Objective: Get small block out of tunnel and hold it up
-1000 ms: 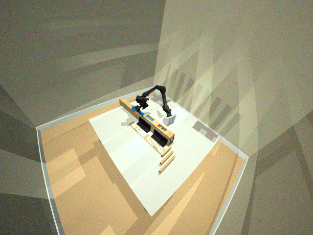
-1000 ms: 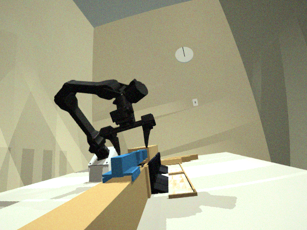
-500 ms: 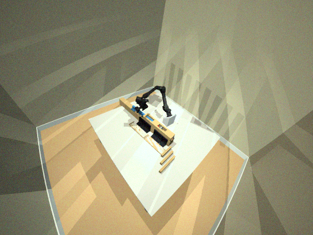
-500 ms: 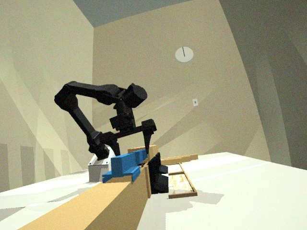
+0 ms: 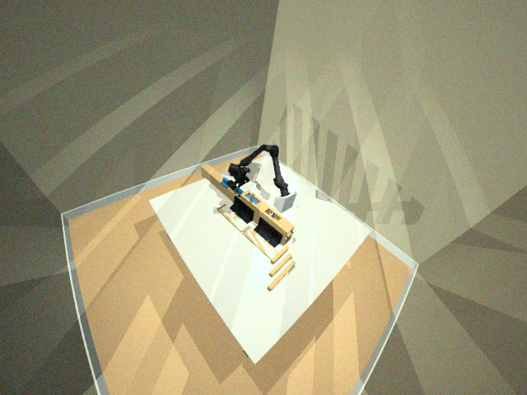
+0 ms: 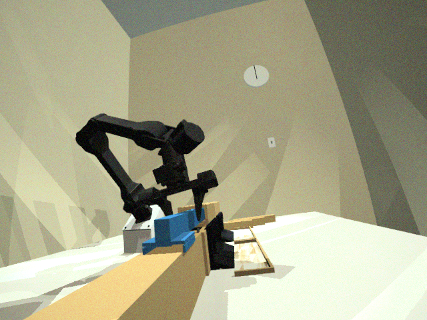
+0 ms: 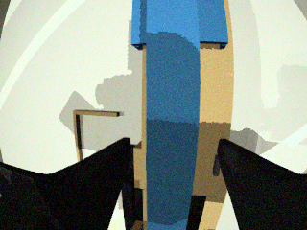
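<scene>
Block hidden; gripper open astride blue handle, tunnel interior unclear.

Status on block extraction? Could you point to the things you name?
Black gripper (image 5: 240, 183) (image 6: 184, 215) (image 7: 175, 145) open, fingers astride long blue handle (image 5: 225, 182) (image 6: 172, 225) (image 7: 173, 96). Small block: red patch visible through tunnel-top opening, identity unconfirmed.

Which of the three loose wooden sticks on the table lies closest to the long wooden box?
The stick at the box's end of the row; the other two lie farther out, one behind the other.
</scene>
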Available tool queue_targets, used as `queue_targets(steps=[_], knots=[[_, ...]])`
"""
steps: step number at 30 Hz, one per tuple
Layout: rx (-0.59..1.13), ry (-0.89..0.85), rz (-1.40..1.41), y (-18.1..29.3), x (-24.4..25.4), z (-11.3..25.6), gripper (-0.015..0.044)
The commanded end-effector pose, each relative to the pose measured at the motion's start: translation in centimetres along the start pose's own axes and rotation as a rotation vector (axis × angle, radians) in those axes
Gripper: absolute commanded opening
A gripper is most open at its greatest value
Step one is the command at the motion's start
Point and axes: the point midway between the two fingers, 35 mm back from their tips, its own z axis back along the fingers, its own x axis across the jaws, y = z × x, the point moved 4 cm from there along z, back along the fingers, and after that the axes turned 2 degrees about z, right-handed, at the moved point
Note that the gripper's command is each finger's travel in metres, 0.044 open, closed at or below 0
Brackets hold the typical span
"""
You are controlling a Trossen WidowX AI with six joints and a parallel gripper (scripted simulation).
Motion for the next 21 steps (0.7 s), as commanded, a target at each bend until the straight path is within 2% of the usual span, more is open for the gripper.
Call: queue_targets(steps=[1,6,8,9,21], knots=[[-0.001,0.0,-0.003,-0.1,0.0,0.1,0.0177],[-0.001,0.0,-0.003,-0.1,0.0,0.1,0.0046],[-0.001,0.0,-0.003,-0.1,0.0,0.1,0.0033],[-0.001,0.0,-0.003,0.0,0.0,0.1,0.0007],[0.008,-0.001,0.0,3.4,0.3,0.3,0.0]])
